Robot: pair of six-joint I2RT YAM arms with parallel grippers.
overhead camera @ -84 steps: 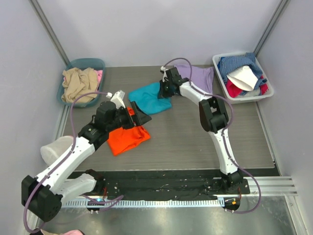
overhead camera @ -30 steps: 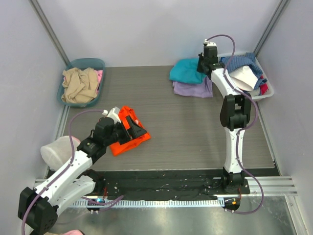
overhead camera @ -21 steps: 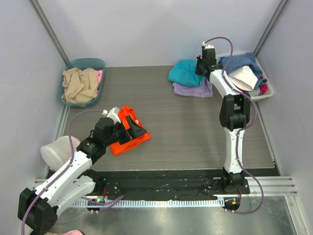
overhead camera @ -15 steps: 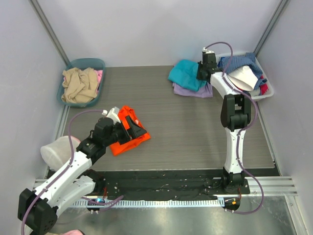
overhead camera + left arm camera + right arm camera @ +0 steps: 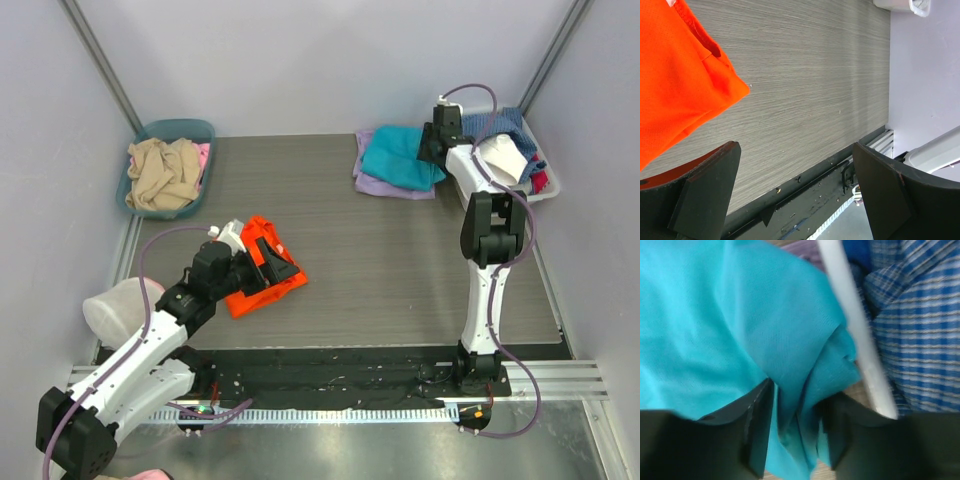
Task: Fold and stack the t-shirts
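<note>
left gripper (image 5: 274,258) hangs with jaws spread wide over the orange t-shirt (image 5: 262,292), hiding part of it. far right, the teal t-shirt (image 5: 398,155) covers most of the lavender t-shirt (image 5: 385,186). right gripper (image 5: 796,432) straddles a teal fold, jaws slightly parted; the blurred wrist view leaves any pinch unclear.

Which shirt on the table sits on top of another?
The teal t-shirt, lying on the lavender t-shirt; the orange t-shirt lies alone.
</note>
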